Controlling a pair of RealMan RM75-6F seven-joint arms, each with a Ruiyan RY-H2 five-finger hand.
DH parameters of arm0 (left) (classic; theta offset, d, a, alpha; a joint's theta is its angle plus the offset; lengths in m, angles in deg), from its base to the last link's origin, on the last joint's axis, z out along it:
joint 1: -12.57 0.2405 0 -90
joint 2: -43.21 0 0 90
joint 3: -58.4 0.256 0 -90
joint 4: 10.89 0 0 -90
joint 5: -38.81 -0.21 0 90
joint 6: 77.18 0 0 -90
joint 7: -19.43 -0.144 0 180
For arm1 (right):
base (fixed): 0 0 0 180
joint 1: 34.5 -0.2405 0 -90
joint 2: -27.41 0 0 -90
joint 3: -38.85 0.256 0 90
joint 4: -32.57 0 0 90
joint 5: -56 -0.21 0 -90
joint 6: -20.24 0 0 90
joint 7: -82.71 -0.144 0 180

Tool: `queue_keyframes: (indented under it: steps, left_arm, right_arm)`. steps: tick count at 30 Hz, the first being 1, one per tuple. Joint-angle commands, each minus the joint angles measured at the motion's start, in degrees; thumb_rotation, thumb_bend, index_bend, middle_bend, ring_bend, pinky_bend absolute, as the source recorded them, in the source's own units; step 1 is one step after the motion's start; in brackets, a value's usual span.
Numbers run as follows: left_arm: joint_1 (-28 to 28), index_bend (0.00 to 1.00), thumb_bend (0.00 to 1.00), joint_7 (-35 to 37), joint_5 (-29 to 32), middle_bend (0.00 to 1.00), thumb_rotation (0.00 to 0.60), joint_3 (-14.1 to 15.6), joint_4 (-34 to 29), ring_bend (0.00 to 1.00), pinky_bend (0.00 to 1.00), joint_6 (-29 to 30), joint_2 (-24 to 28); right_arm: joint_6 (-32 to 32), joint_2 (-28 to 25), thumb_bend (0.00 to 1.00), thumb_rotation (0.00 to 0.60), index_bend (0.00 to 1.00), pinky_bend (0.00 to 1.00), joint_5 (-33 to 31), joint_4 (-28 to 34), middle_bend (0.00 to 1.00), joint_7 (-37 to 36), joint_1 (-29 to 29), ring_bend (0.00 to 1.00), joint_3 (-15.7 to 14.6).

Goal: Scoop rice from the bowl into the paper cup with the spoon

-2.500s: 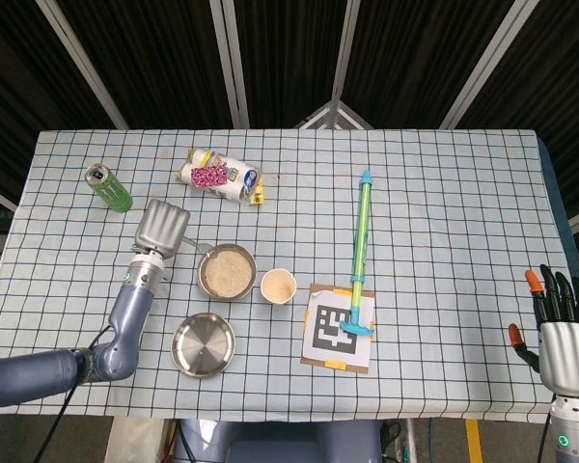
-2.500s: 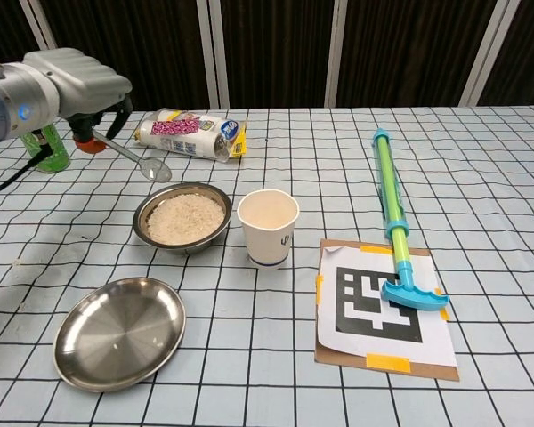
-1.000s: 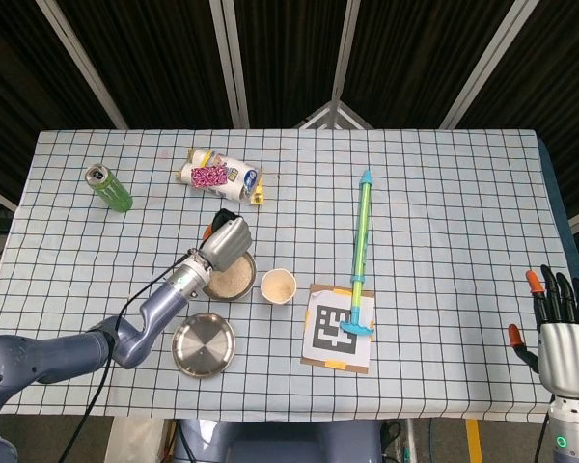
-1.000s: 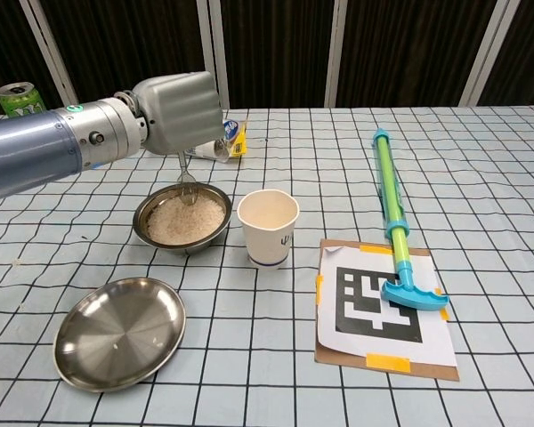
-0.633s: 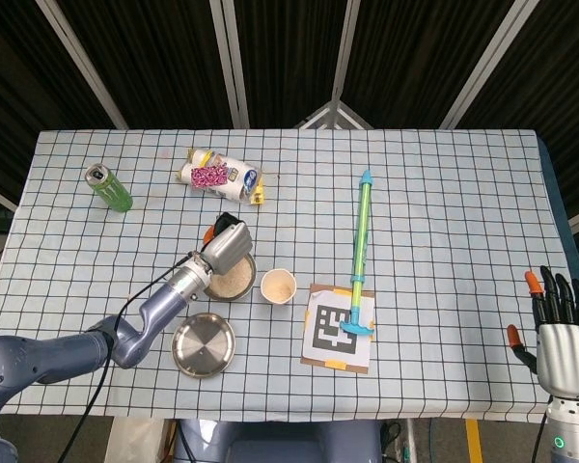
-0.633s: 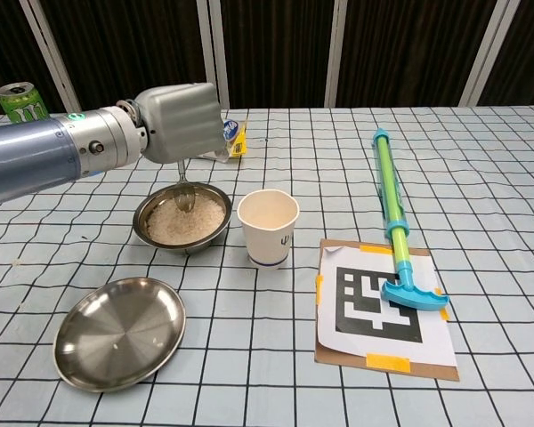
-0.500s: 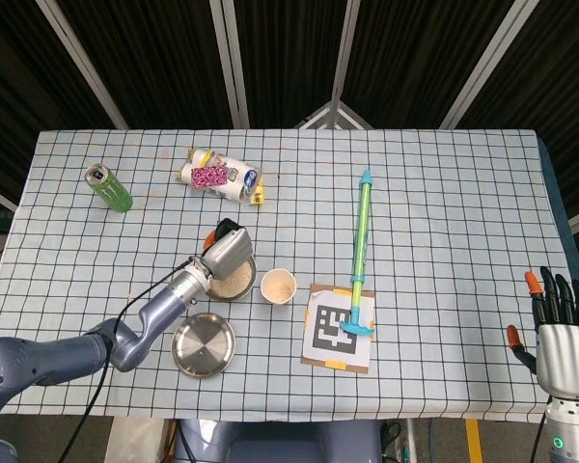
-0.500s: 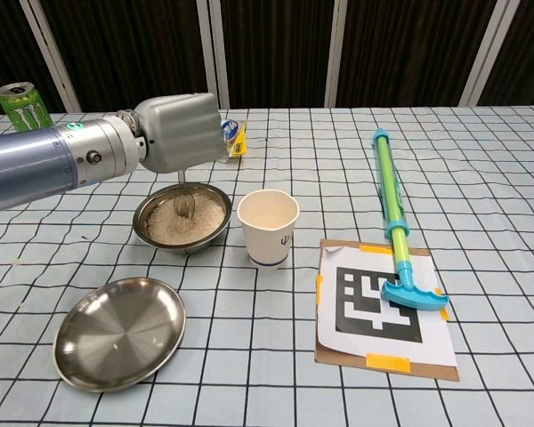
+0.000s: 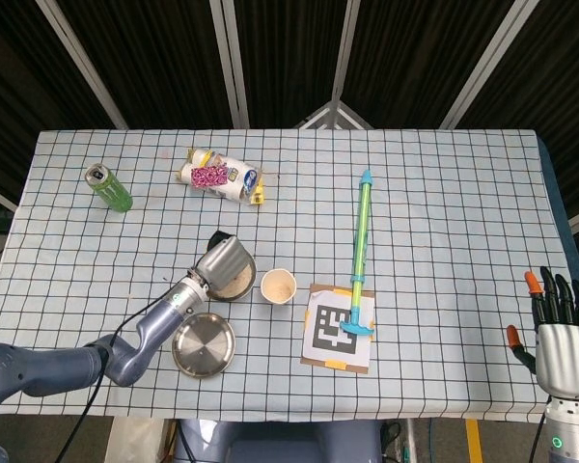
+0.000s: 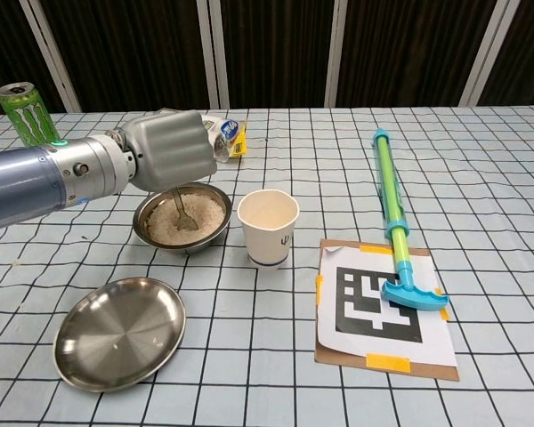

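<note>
A steel bowl of rice stands left of the paper cup. My left hand hovers over the bowl and holds a metal spoon, whose tip dips into the rice. In the head view the hand hides the spoon and part of the bowl. The cup stands upright beside the bowl, apart from it. My right hand hangs over the table's right front corner, fingers apart, holding nothing.
An empty steel plate lies in front of the bowl. A marker card with a blue-green pump toy lies right of the cup. A green can and a lying snack pack are at the back left.
My left hand swung in from the far left with the spoon, came over the bowl and lowered. The spoon's tip now sits in the rice. The right hand stayed put.
</note>
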Motion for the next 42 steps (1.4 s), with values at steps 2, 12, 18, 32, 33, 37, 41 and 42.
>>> queue_keyframes:
  steps: [2, 12, 18, 32, 33, 37, 41, 42]
  left_arm:
    - [1.18, 0.61, 0.47, 0.2, 3.68, 1.0, 0.6, -0.95, -2.49, 1.0, 1.0, -0.21, 0.63]
    - [2.43, 0.61, 0.47, 1.52, 15.06, 1.0, 0.6, -4.58, -7.06, 1.0, 1.0, 1.11, 0.88]
    - [2.52, 0.61, 0.47, 3.38, 21.27, 1.0, 0.6, -7.31, -9.02, 1.0, 1.0, 3.03, 1.41]
    - [3.19, 0.61, 0.47, 9.22, 26.61, 1.0, 0.6, -9.32, -13.02, 1.0, 1.0, 5.74, 3.57]
    - [3.24, 0.61, 0.47, 9.45, 26.53, 1.0, 0.6, -9.17, -13.34, 1.0, 1.0, 5.97, 3.8]
    - [3.55, 0.61, 0.47, 11.06, 26.91, 1.0, 0.6, -9.38, -15.23, 1.0, 1.0, 6.99, 5.04]
    - [3.94, 0.61, 0.47, 13.02, 27.23, 1.0, 0.6, -9.78, -16.81, 1.0, 1.0, 7.66, 6.25]
    - [4.1, 0.61, 0.47, 13.62, 27.09, 1.0, 0.6, -9.79, -17.12, 1.0, 1.0, 7.82, 6.55]
  right_arm:
    - [0.0, 0.02, 0.38, 0.6, 0.0, 0.0, 0.01, -0.02, 0.0, 0.02, 0.0, 0.0, 0.01]
    - [0.2, -0.05, 0.38, 0.6, 0.0, 0.0, -0.14, 0.12, 0.0, 0.14, 0.0, 0.0, 0.02]
    - [0.21, -0.07, 0.38, 0.6, 0.0, 0.0, -0.11, 0.16, 0.0, 0.18, 0.02, 0.0, 0.01]
    - [0.41, -0.17, 0.38, 0.6, 0.0, 0.0, -0.13, 0.23, 0.0, 0.24, -0.02, 0.0, 0.0]
    - [0.42, -0.17, 0.38, 0.6, 0.0, 0.0, -0.12, 0.24, 0.0, 0.27, -0.02, 0.0, -0.01]
    - [0.48, -0.2, 0.38, 0.6, 0.0, 0.0, -0.13, 0.28, 0.0, 0.31, -0.04, 0.0, -0.01]
    - [0.59, -0.25, 0.38, 0.6, 0.0, 0.0, -0.19, 0.35, 0.0, 0.36, -0.06, 0.0, -0.01]
    - [0.61, -0.26, 0.38, 0.6, 0.0, 0.0, -0.21, 0.37, 0.0, 0.39, -0.07, 0.0, -0.01]
